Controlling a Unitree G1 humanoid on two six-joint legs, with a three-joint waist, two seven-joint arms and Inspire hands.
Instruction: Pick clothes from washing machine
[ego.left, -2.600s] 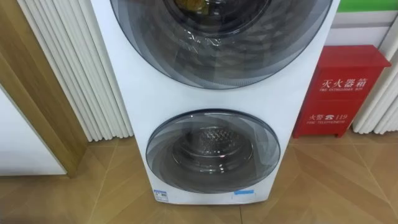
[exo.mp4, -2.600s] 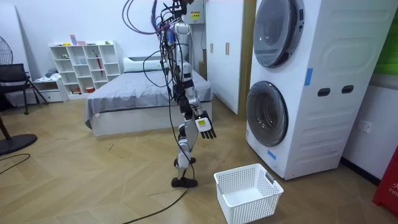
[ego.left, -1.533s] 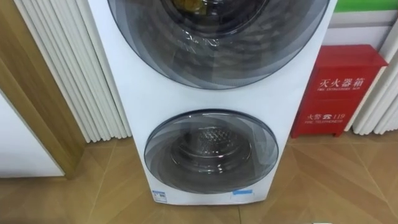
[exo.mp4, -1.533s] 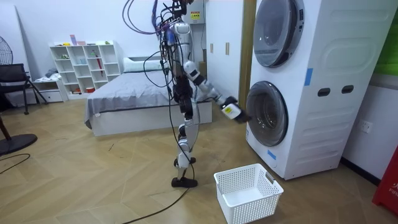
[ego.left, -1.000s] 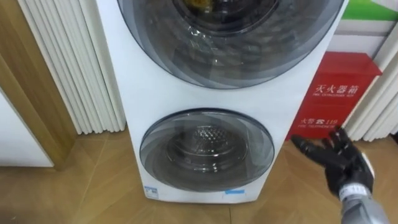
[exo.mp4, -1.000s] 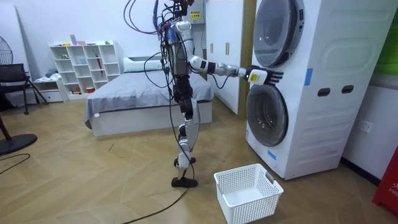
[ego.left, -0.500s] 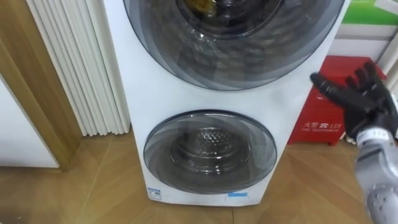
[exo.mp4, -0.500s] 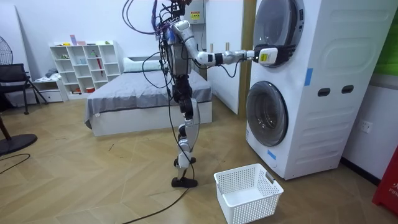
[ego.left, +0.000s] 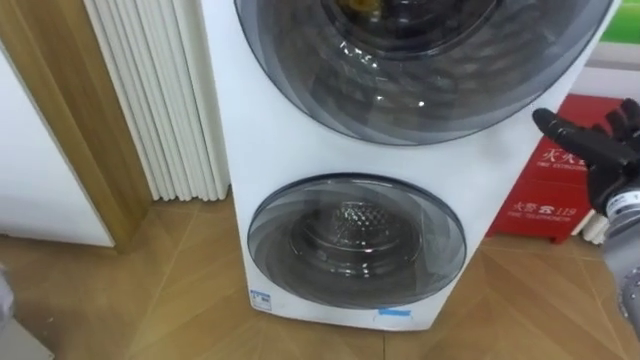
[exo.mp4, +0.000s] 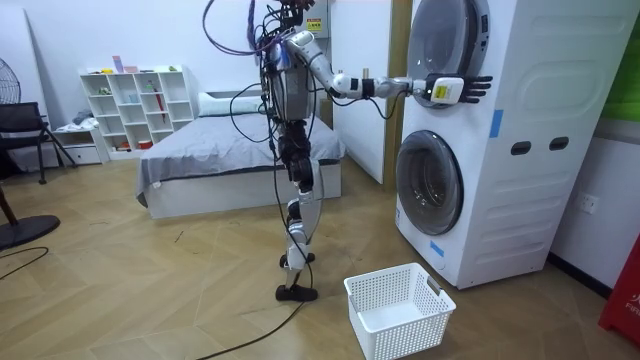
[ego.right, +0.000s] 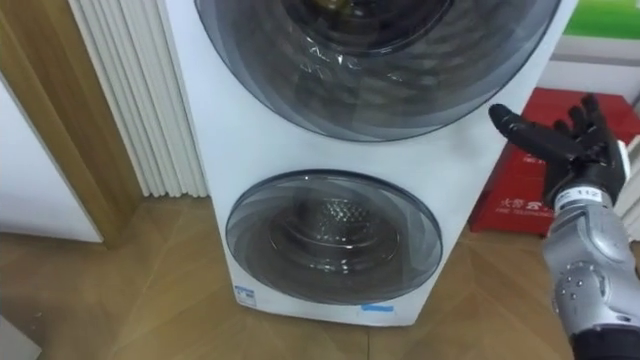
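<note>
Right robot hand (ego.left: 603, 150), fingers straight and spread and holding nothing, is raised at the right edge of the washer (ego.left: 300, 150), level with the lower rim of the upper door (ego.left: 420, 60). Its thumb overlaps the white front panel, and the red box (ego.left: 555, 195) stands behind it. Whether the hand touches the washer cannot be told. In the room view the right arm is stretched out level from the shoulder, and the hand lies before the side of the upper door nearer that view's right.

2.6 s ago this hand hung beside the thigh. 1.5 s ago it pointed at the lower door (ego.left: 357, 248), and 1.0 s ago it was between the 2 doors. 0.5 s ago it was already at upper-door height, slightly further toward the room view's left. The eye views have shifted since then, which is the camera's own move.

Both doors are shut, as before. Behind the upper glass a yellowish shape (ego.left: 362, 8) shows at the top edge; whether it is cloth cannot be told. Behind the lower glass the metal drum shows.

The robot stands upright on the floor (exo.mp4: 150, 290) facing the washer, on the same spot as 2.6 s ago, with the bed (exo.mp4: 220, 160) behind it. 1 white basket (exo.mp4: 410, 338) stands on the floor before the washer, unmoved.
</note>
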